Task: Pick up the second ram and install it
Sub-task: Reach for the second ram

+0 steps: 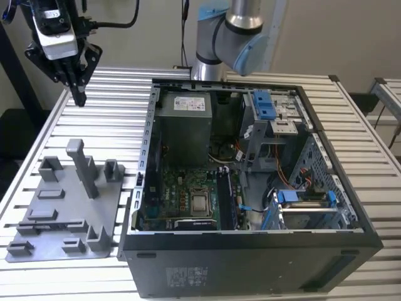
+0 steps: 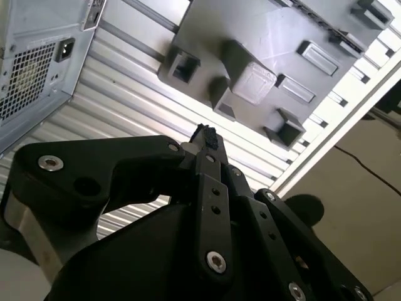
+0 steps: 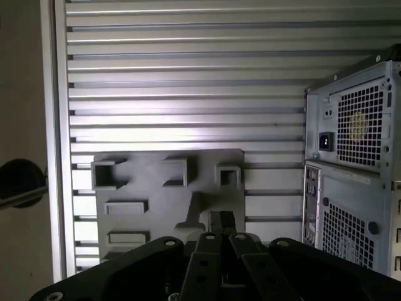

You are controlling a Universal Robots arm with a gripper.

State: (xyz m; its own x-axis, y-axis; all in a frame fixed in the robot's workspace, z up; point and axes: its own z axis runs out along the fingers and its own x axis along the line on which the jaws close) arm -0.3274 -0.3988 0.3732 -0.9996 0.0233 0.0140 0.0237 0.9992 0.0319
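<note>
The gripper (image 1: 79, 99) hangs high above the tabletop (image 1: 119, 88), over the far corner at the exterior view's left. Its jaws are together and hold nothing; in the second wrist view the fingertips (image 2: 207, 139) meet in a single dark point. Below it, nearer the front corner on that same side, lies the grey holder (image 1: 62, 219), and a thin dark memory stick sits in its long slot in the second wrist view. The open computer case (image 1: 250, 269) takes up the middle of the tabletop and runs toward the edge at the exterior view's right.

Inside the case, dark sticks stand on edge in the memory slots just beside the processor socket (image 1: 200, 202) on the green motherboard (image 1: 182, 182). The second ram (image 1: 228, 199) is most likely the stick still in the grey holder.

Judged from this, the stick is still in the holder and the step in hand is picking it up. A good seat would mean the stick level along its whole length, pressed down evenly at both ends rather than at one, with the latches at the slot ends closed against it. Any push should go straight down into the slot, since the thin board would bend or tilt under sideways load. The arm is best kept clear of the case wall and the loose cables (image 1: 294, 182) near the drive bays.
</note>
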